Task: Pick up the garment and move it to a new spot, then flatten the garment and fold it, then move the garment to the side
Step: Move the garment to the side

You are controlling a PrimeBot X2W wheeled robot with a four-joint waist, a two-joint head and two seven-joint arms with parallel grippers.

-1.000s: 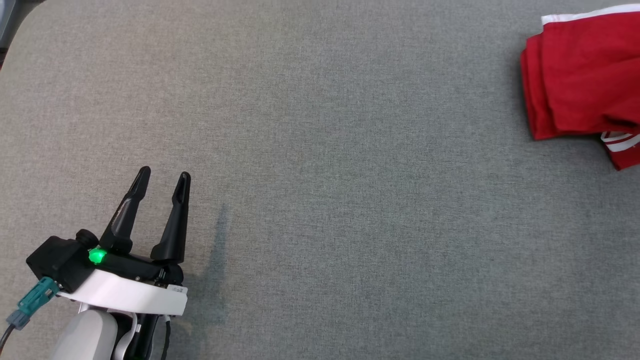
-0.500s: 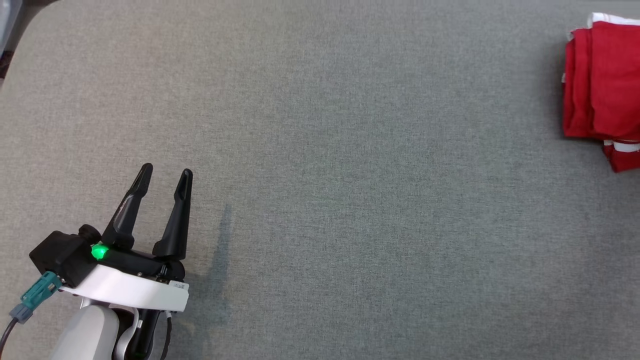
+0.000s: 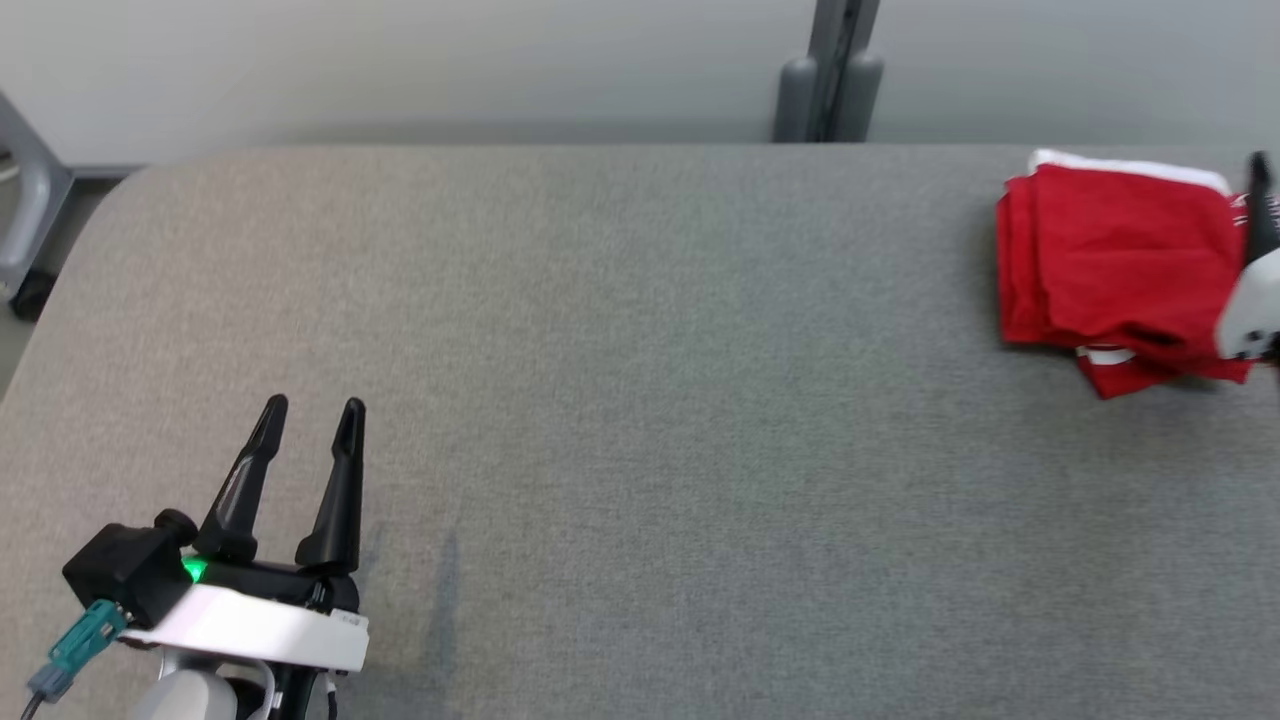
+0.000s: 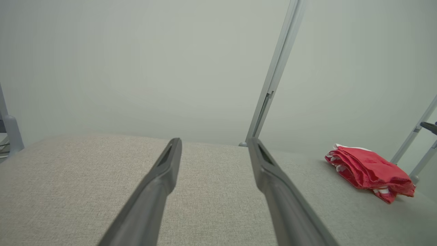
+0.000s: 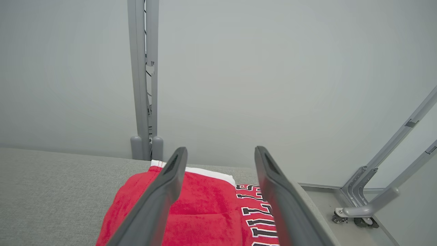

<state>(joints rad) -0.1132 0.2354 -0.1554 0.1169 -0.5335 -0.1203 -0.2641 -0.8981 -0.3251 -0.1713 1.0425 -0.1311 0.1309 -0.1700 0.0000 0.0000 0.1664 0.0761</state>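
garment (image 3: 1110, 260): red, folded, far-right corner of table (image 3: 640, 400) | left gripper (image 3: 314, 402): near-left corner, jaws released, empty | right gripper (image 5: 220, 150): over garment, jaws released, empty

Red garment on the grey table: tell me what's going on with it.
The red garment lies folded in a stack near the far right corner of the grey padded table. The right gripper hangs over it with its fingers apart, gripping nothing. The left gripper is open too, hovering over bare table at the near left, well away from the cloth. Judging by that, the folding looks done and the garment sits off to the side.
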